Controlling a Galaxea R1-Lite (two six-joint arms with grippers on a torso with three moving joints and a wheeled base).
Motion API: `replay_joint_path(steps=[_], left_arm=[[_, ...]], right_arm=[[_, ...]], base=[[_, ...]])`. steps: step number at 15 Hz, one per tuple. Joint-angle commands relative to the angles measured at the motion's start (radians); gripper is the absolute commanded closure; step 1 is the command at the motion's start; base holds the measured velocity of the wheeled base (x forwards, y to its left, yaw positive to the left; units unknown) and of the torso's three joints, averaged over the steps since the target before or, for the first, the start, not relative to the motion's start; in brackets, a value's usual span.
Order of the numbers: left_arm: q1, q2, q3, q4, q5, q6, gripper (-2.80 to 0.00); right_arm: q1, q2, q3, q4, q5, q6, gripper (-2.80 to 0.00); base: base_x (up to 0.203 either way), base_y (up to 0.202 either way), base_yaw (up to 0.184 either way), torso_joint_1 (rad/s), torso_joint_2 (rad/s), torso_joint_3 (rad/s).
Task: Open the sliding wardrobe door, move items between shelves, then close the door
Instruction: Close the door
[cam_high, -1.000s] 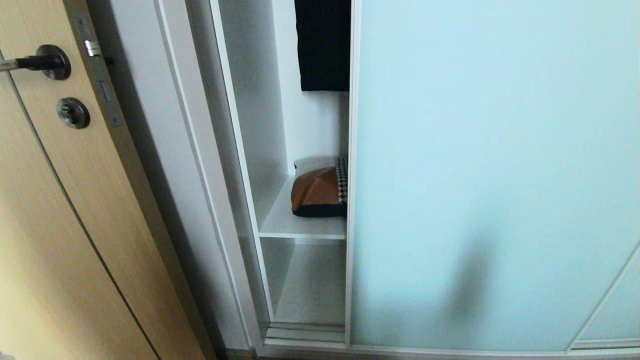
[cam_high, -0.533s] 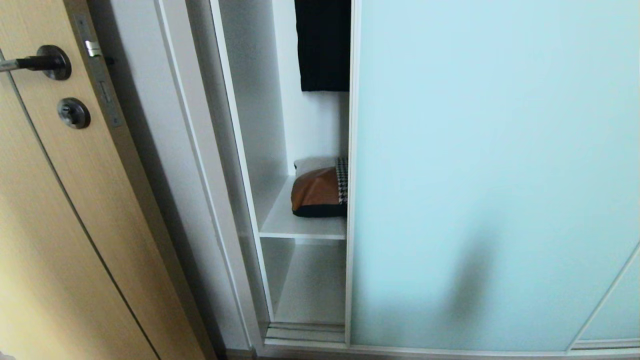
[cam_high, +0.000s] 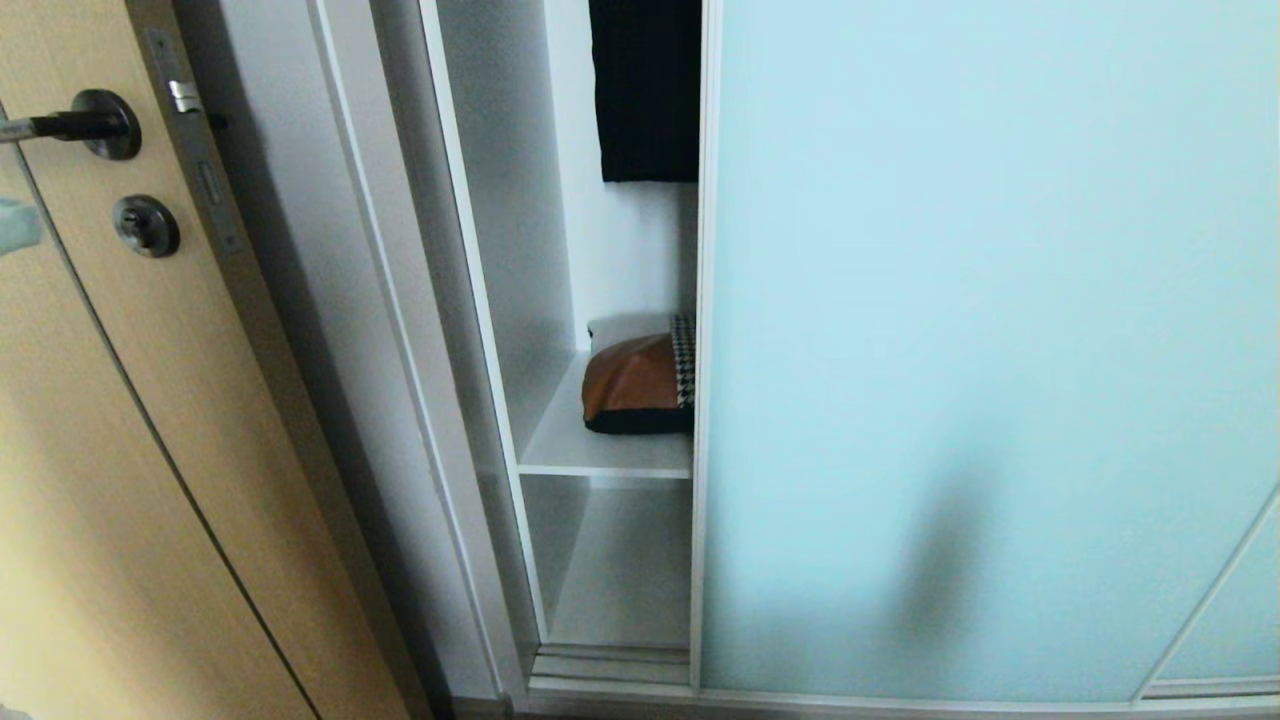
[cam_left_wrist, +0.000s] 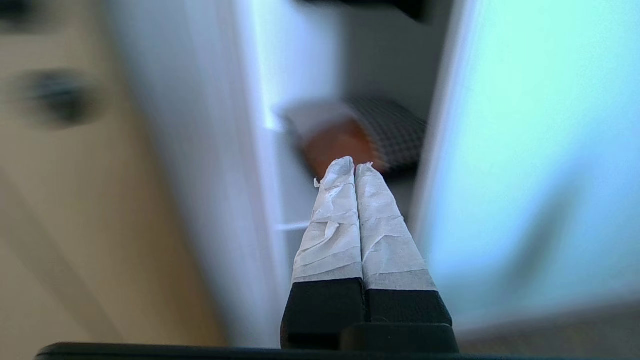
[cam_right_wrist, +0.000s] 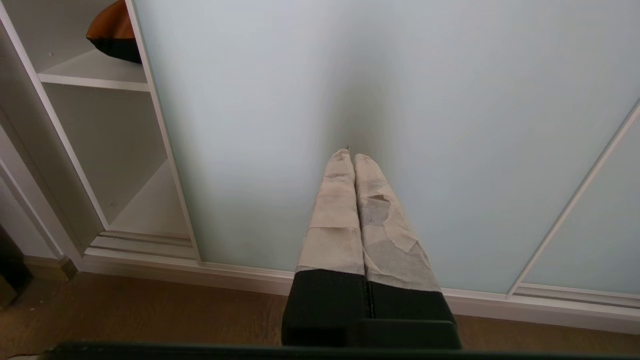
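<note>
Tall frosted pale-aqua glass sliding wardrobe door in a slim silver-white frame: partly open, a narrow gap showing at its leading edge. Too narrow, by my reading, for an arm and a cushion to pass together.

Inside the gap, a square patchwork cushion, brown leather patch, houndstooth patch, black underside, lies on the upper flat white laminate shelf, half hidden behind the door's edge. The lower white shelf sits beneath it.

Left hand, fingers wrapped in white tape, pressed fully together, nothing held. It points into the gap; the cushion is straight ahead beyond its tips, the door frame just to one side, the white wardrobe side wall to the other. Closed fingers suit a push on the door edge, likely the step in hand: widening the opening.

Right hand, taped fingers likewise shut and empty, parked low, facing the glass panel ahead, wooden floor below.

Farther off, a light wood hinged door with a dark lever handle, and a black garment hanging above the cushion.
</note>
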Motion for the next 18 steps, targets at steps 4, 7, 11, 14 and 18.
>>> replay_joint_path(steps=[4, 7, 11, 14, 18], left_arm=[[-0.094, 0.407, -0.196, -0.004, -0.242, -0.020, 0.00], [-0.220, 0.497, -0.298, -0.005, -0.257, -0.028, 0.00], [-0.381, 0.558, -0.291, -0.007, -0.245, -0.039, 0.00], [-0.425, 0.590, -0.279, -0.007, -0.245, -0.093, 0.00], [-0.471, 0.653, -0.262, -0.027, -0.247, -0.098, 0.00]], right_arm=[[0.000, 0.002, 0.000, 0.000, 0.001, 0.000, 0.00], [0.000, 0.002, 0.000, 0.000, 0.001, 0.000, 0.00], [0.000, 0.002, 0.001, 0.000, 0.001, 0.000, 0.00], [0.000, 0.002, 0.000, 0.000, 0.001, 0.000, 0.00], [0.000, 0.002, 0.000, 0.000, 0.001, 0.001, 0.00]], base=[[0.000, 0.000, 0.000, 0.000, 0.00, 0.000], [0.000, 0.000, 0.000, 0.000, 0.00, 0.000], [0.000, 0.000, 0.000, 0.000, 0.00, 0.000], [0.000, 0.000, 0.000, 0.000, 0.00, 0.000], [0.000, 0.000, 0.000, 0.000, 0.00, 0.000]])
